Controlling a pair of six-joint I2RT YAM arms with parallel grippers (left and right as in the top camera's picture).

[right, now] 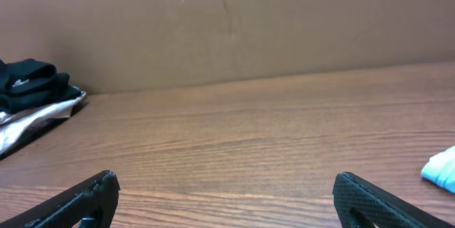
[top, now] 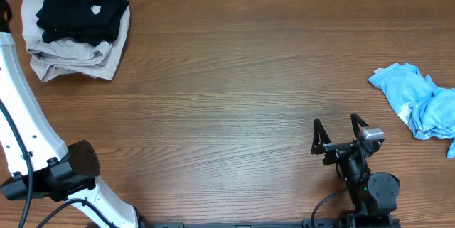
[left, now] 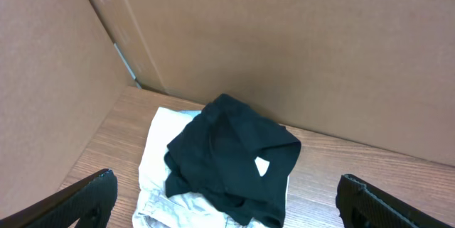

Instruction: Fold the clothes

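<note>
A folded black garment (top: pixel 78 9) lies on top of a folded beige garment (top: pixel 71 54) at the table's far left corner. Both show in the left wrist view, the black one (left: pixel 231 157) over the beige one (left: pixel 160 178). A crumpled light blue garment (top: pixel 416 100) lies at the right edge; a bit of it shows in the right wrist view (right: pixel 441 167). My left gripper (left: pixel 227 199) is open and empty, hovering above the stack. My right gripper (top: pixel 340 133) is open and empty near the front edge, also seen in its wrist view (right: pixel 224 196).
A brown cardboard wall (left: pixel 284 50) runs along the back and left side of the wooden table (top: pixel 234 79). The left arm's white link (top: pixel 25 121) reaches along the left side.
</note>
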